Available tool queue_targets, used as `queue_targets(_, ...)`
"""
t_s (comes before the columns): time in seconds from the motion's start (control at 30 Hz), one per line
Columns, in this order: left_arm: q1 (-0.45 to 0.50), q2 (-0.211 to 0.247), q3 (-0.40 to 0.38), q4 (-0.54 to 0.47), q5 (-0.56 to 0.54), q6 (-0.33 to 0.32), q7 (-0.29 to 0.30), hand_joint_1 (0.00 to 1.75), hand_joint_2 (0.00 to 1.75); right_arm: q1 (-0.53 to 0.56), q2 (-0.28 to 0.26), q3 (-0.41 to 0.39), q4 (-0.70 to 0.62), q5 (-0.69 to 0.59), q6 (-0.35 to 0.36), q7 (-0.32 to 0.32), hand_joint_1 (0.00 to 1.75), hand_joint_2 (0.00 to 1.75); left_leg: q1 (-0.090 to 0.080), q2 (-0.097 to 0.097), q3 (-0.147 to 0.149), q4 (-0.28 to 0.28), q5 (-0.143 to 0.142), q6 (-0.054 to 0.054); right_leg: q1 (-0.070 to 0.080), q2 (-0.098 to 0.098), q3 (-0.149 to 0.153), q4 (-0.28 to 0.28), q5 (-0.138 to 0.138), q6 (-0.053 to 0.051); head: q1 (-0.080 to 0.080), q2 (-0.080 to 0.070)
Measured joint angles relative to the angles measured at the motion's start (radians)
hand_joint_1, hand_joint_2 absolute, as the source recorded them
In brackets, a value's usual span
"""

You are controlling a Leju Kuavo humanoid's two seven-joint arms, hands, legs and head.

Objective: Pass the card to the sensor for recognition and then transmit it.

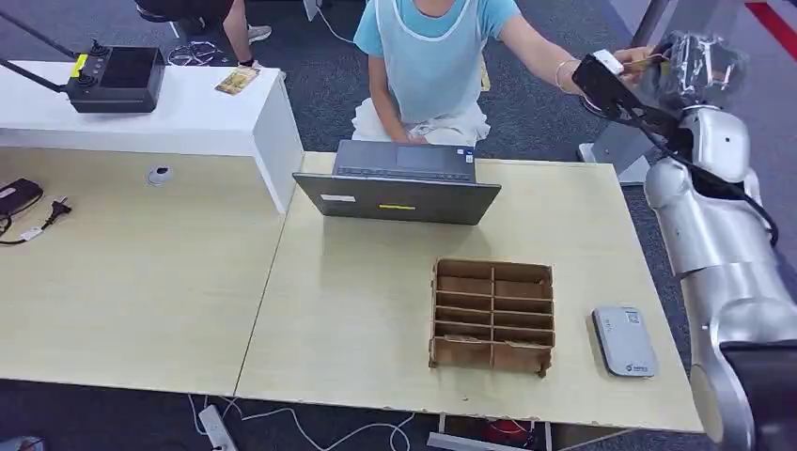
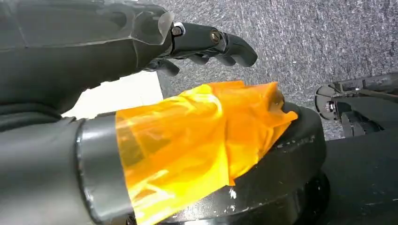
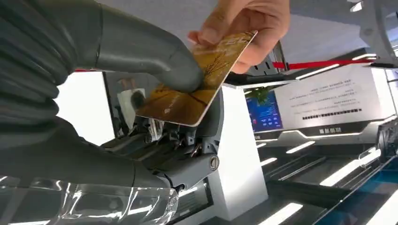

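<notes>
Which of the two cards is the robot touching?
The golden card at the raised right hand, which a person's hand also grips; the other card lies untouched on the white desk.

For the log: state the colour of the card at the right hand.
Golden brown card, best in the right wrist view.

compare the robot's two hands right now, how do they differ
The right hand is raised toward a person, while the left hand hangs low over grey carpet. The right hand pinches a gold card that the person's hand also holds; the left hand holds nothing, fingers loosely curled. Both have dark fingers.
</notes>
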Motion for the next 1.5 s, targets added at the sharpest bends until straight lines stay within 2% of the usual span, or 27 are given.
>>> queue_targets(0.5, 0.0, 0.0, -0.002, 0.0, 0.0, 0.005, 0.005, 0.0, 0.0, 0.008, -0.003, -0.016, -0.023, -0.03, -0.028, 0.001, 1.75, 1.75, 0.0, 0.0, 0.0, 0.0, 0.0, 0.0, 0.0, 0.0, 0.0, 0.0, 0.0, 0.0, 0.0, 0.0)
queue_targets(0.7, 0.0, 0.0, -0.002, 0.0, 0.0, 0.006, 0.006, 0.0, 0.0, 0.031, -0.002, -0.04, -0.066, -0.099, -0.025, -0.003, 1.75, 1.75, 0.0, 0.0, 0.0, 0.0, 0.0, 0.0, 0.0, 0.0, 0.0, 0.0, 0.0, 0.0, 0.0, 0.0)
queue_targets(0.87, 0.0, 0.0, -0.002, 0.0, 0.0, 0.006, 0.017, 0.0, 0.0, 0.059, -0.004, -0.086, -0.103, -0.21, -0.015, -0.039, 1.75, 1.75, 0.0, 0.0, 0.0, 0.0, 0.0, 0.0, 0.0, 0.0, 0.0, 0.0, 0.0, 0.0, 0.0, 0.0)
queue_targets(0.97, 0.0, 0.0, -0.001, 0.0, 0.0, 0.009, 0.018, 0.0, 0.0, 0.079, -0.004, -0.123, -0.127, -0.319, 0.023, -0.074, 1.75, 1.75, 0.0, 0.0, 0.0, 0.0, 0.0, 0.0, 0.0, 0.0, 0.0, 0.0, 0.0, 0.0, 0.0, 0.0)
queue_targets(1.23, 0.001, 0.0, 0.008, 0.0, 0.0, 0.018, 0.019, 0.0, 0.0, 0.15, -0.016, -0.242, -0.192, -0.759, 0.246, -0.166, 1.75, 1.75, 0.0, 0.0, 0.0, 0.0, 0.0, 0.0, 0.0, 0.0, 0.0, 0.0, 0.0, 0.0, 0.0, 0.0)
queue_targets(1.4, 0.002, 0.002, 0.019, 0.0, 0.0, 0.018, 0.019, 0.0, 0.0, 0.208, -0.05, -0.288, -0.206, -0.963, 0.353, -0.161, 1.75, 1.75, 0.0, -0.001, 0.0, 0.0, 0.0, 0.0, 0.0, -0.001, 0.0, 0.0, 0.0, 0.0, 0.0, 0.0)
queue_targets(1.5, 0.002, 0.005, 0.02, 0.0, 0.0, 0.018, 0.021, 0.0, 0.0, 0.233, -0.079, -0.298, -0.198, -1.04, 0.386, -0.164, 1.75, 1.75, 0.0, -0.001, 0.0, 0.0, 0.0, 0.0, 0.0, -0.001, 0.0, 0.0, 0.0, 0.0, 0.0, 0.0)
